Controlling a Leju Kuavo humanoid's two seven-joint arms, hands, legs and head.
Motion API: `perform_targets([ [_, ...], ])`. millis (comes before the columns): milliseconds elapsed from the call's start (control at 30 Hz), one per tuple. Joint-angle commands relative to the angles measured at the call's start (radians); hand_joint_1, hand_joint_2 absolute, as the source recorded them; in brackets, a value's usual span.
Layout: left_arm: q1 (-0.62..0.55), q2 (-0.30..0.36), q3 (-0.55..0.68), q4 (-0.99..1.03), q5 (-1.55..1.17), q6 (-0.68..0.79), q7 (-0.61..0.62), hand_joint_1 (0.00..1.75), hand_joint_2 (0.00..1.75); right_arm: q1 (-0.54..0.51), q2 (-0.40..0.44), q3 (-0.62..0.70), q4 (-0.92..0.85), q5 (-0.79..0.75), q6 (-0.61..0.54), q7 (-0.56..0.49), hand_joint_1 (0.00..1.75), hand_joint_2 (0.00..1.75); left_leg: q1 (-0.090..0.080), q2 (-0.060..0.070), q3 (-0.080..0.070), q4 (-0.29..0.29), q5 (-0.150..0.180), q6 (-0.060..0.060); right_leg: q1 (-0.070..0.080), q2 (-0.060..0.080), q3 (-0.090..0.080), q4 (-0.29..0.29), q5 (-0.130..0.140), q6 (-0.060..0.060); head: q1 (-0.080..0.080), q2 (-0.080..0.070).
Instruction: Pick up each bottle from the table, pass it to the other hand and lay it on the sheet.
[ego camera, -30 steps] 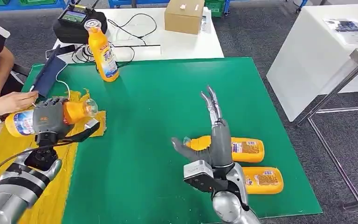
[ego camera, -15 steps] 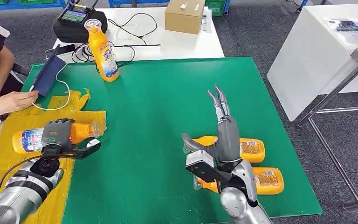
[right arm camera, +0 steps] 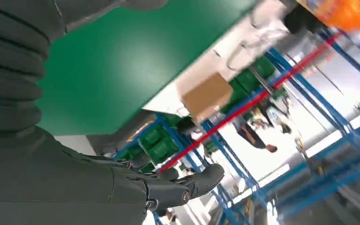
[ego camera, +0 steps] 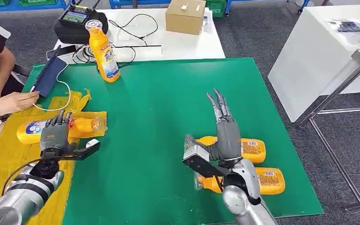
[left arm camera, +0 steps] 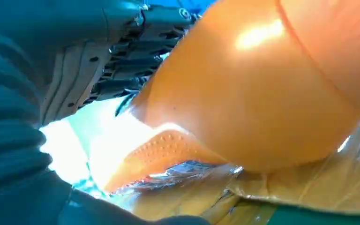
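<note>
Two silver arms are seen, each ended by a grey hand: the left hand [ego camera: 55,136] and right hand [ego camera: 223,136]. Dark fingers [ego camera: 218,104], ribbed grey wrist covers and a black cable are shown.

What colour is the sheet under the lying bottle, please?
Yellow; the sheet shows best in the head view.

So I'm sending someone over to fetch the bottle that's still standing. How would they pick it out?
Start at the green table and go to its far left corner, beside the white table with the cables. The standing bottle is there, orange with a blue label and a clear cap. It is the one bottle upright; the others lie on their sides.
</note>
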Motion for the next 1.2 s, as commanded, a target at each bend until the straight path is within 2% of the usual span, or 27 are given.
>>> perform_targets([
  [33,0.102,-0.093,0.189,-0.196,0.112,0.264,-0.181,0.00,1.75,-0.049,-0.153,0.030,0.186,0.032,0.113,0.032,0.00,1.75,0.000,-0.002,0.005,-0.002,-0.001,0.003,0.001,-0.005,0.007,-0.003,-0.001,-0.001,0.000,0.000],
  [67,0.122,-0.105,0.205,-0.250,0.161,0.264,-0.231,0.00,1.75,-0.043,-0.171,0.024,0.193,0.034,0.122,0.035,0.00,1.75,-0.001,-0.003,0.004,-0.002,-0.001,0.003,0.000,-0.006,0.006,-0.003,-0.001,-0.001,0.000,0.000],
  [233,0.130,-0.106,0.206,-0.275,0.162,0.249,-0.231,0.00,1.75,-0.042,-0.175,0.019,0.195,0.028,0.125,0.029,0.00,1.75,-0.001,-0.002,0.001,-0.001,-0.001,0.002,0.000,-0.002,0.002,-0.002,0.000,-0.001,0.000,0.000],
  [300,0.178,-0.136,0.252,-0.402,0.360,0.275,-0.399,0.00,1.75,-0.028,-0.203,0.011,0.194,0.033,0.150,0.055,0.00,1.75,-0.001,-0.001,0.002,-0.001,-0.001,0.002,0.000,-0.002,0.003,-0.002,-0.001,-0.002,0.000,0.000],
  [367,0.258,-0.166,0.276,-0.630,0.513,0.272,-0.509,0.00,1.75,-0.013,-0.241,-0.028,0.231,0.024,0.166,0.046,0.00,1.75,-0.001,-0.004,0.003,-0.001,-0.002,0.003,0.001,-0.006,0.005,-0.003,-0.001,-0.002,0.000,0.000],
  [467,0.308,-0.170,0.273,-0.786,0.585,0.243,-0.523,0.00,1.75,-0.011,-0.257,-0.070,0.280,0.016,0.168,0.019,0.00,1.75,-0.001,-0.004,0.000,0.000,-0.001,0.003,0.000,-0.006,0.001,-0.002,-0.001,-0.001,-0.001,0.000],
  [667,0.306,-0.171,0.276,-0.777,0.622,0.236,-0.546,0.00,1.75,-0.011,-0.247,-0.074,0.278,0.016,0.170,0.020,0.00,1.75,-0.001,0.000,-0.001,0.000,-0.002,0.002,0.000,-0.001,0.000,-0.002,0.000,-0.001,0.000,0.000],
  [867,0.341,-0.188,0.258,-0.887,0.804,0.090,-0.600,0.00,1.75,-0.016,-0.226,-0.115,0.367,0.078,0.161,0.034,0.00,1.75,0.000,-0.001,0.001,-0.001,-0.002,0.002,0.001,-0.003,0.002,-0.003,-0.001,-0.002,0.000,0.000],
  [967,0.346,-0.189,0.262,-0.910,0.815,0.084,-0.603,0.00,1.75,-0.029,-0.225,-0.103,0.400,0.099,0.163,0.037,0.00,1.75,0.000,-0.001,-0.001,0.000,-0.002,0.002,0.001,-0.002,0.000,-0.003,0.000,-0.001,0.000,0.000],
  [1033,0.349,-0.191,0.265,-0.920,0.827,0.075,-0.606,0.00,1.75,-0.034,-0.221,-0.103,0.414,0.106,0.161,0.039,0.00,1.75,0.000,0.001,0.003,-0.002,-0.003,0.003,0.001,-0.002,0.004,-0.004,-0.001,-0.002,0.000,0.000],
  [1067,0.349,-0.191,0.265,-0.920,0.827,0.075,-0.606,0.00,1.75,-0.034,-0.221,-0.103,0.414,0.106,0.161,0.039,0.00,1.75,0.000,0.000,-0.001,-0.001,-0.002,0.002,0.001,-0.001,0.000,-0.002,0.000,-0.001,0.000,0.000],
  [1133,0.349,-0.191,0.265,-0.920,0.827,0.075,-0.606,0.00,1.75,-0.034,-0.221,-0.103,0.414,0.106,0.161,0.039,0.00,1.75,-0.001,0.002,0.007,-0.003,-0.003,0.003,0.001,-0.002,0.007,-0.005,-0.001,-0.003,0.000,0.000],
  [1200,0.349,-0.191,0.265,-0.915,0.827,0.074,-0.607,0.00,1.75,-0.035,-0.220,-0.103,0.413,0.107,0.161,0.040,0.00,1.75,-0.001,0.002,0.006,-0.003,-0.003,0.003,0.001,-0.003,0.006,-0.005,-0.001,-0.003,0.000,0.000],
])
